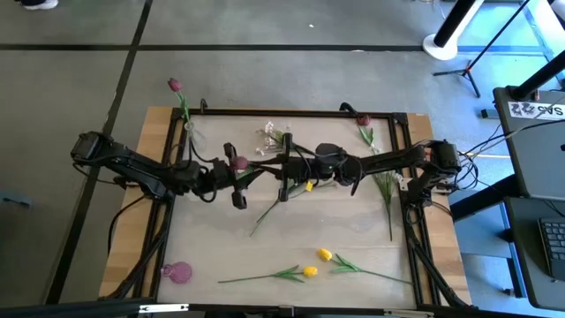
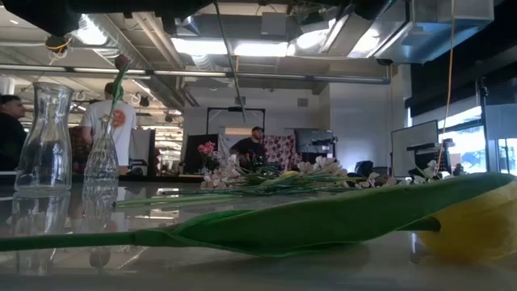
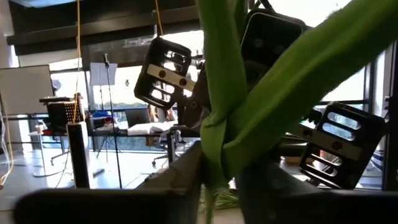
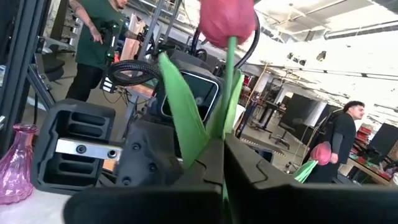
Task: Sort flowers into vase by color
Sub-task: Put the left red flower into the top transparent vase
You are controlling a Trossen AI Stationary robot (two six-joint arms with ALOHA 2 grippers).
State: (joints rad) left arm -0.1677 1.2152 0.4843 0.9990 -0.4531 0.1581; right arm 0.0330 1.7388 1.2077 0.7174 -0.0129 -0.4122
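A dark red tulip [image 1: 238, 163] stands in the air over the table's middle, between my two grippers, which face each other. In the right wrist view its head [image 4: 227, 18] rises above green leaves. My right gripper [image 4: 222, 168] reaches in from the table's right [image 1: 275, 168] and is shut on the stem. My left gripper [image 3: 214, 193] comes from the left [image 1: 250, 174] and is closed about the same stem. Another red tulip [image 1: 174, 85] stands in a clear vase [image 1: 188, 132] at the far left corner. My left gripper has the tulip's stem [image 3: 210, 174] between its two fingers, just below where a leaf forks off. The fingers come about level from the table's left and lie across the stem. My right gripper pinches the stem [image 4: 225, 134] between its two fingers, beneath the leaves. Its fingers come about level from the table's right, across the stem. The tulip stands nearly upright, head up, clear of the table.
Two yellow tulips [image 1: 325, 254] [image 1: 309, 271] lie near the front edge, one close to the low camera [image 2: 477, 218]. White blossoms [image 1: 269, 134] lie at the far middle, green stems [image 1: 384, 190] at the right. A pink vase [image 1: 177, 272] stands front left, a clear carafe [image 2: 47, 137] beside the narrow vase [image 2: 101, 158].
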